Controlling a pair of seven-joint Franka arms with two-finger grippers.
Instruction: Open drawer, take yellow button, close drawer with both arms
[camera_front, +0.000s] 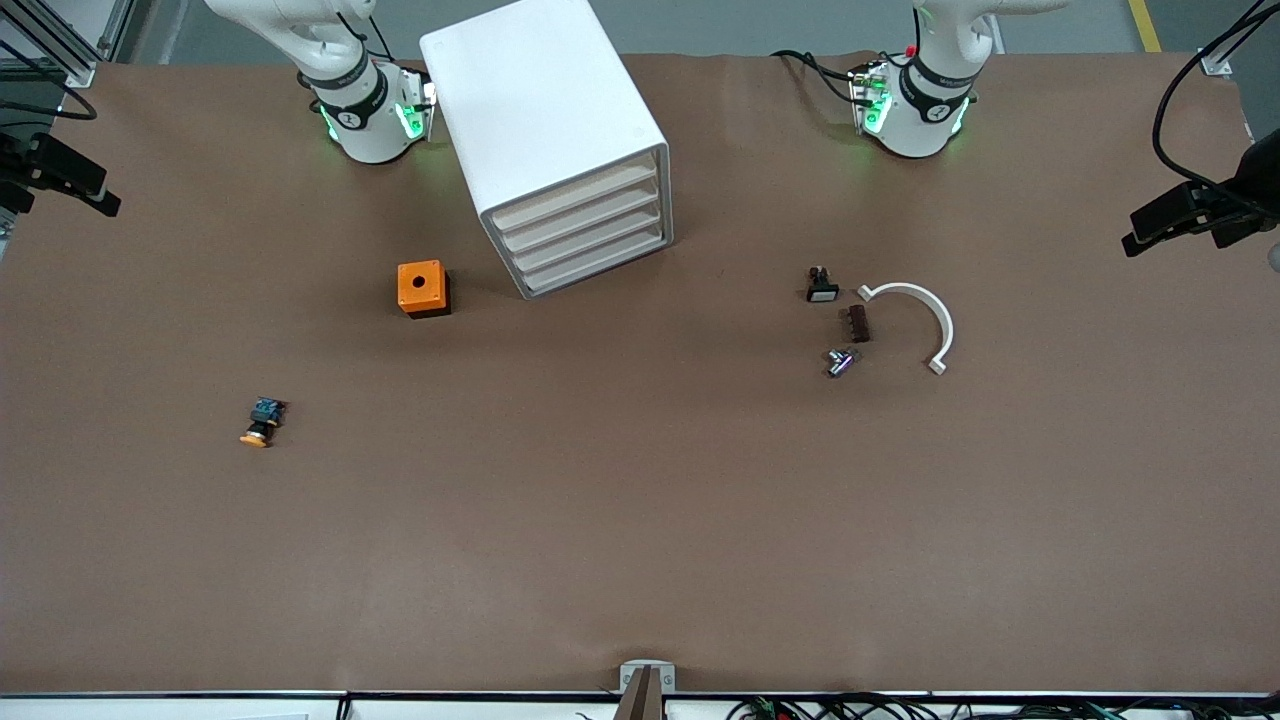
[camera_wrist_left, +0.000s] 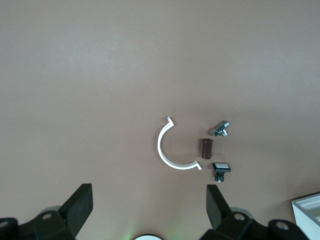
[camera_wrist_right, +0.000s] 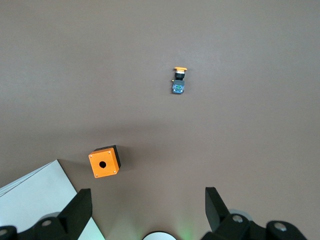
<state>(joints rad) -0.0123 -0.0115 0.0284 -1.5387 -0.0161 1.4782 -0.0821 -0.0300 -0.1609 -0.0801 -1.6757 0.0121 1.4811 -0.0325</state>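
The white cabinet (camera_front: 545, 120) stands near the right arm's base, its four cream drawer fronts facing the front camera. The top drawer (camera_front: 580, 195) is shut, like the three below it. The button (camera_front: 262, 420), orange cap and blue-black body, lies on its side on the table, nearer the front camera than the orange box (camera_front: 422, 288). It also shows in the right wrist view (camera_wrist_right: 179, 81). My right gripper (camera_wrist_right: 147, 202) is open and empty, high over the table beside the cabinet (camera_wrist_right: 35, 195). My left gripper (camera_wrist_left: 150, 200) is open and empty, high over bare table. Both grippers show in the front view.
Toward the left arm's end lie a white curved piece (camera_front: 929, 298), a small black part with a white face (camera_front: 822, 286), a brown cylinder (camera_front: 857, 323) and a small metal part (camera_front: 840, 361). The orange box also shows in the right wrist view (camera_wrist_right: 104, 162).
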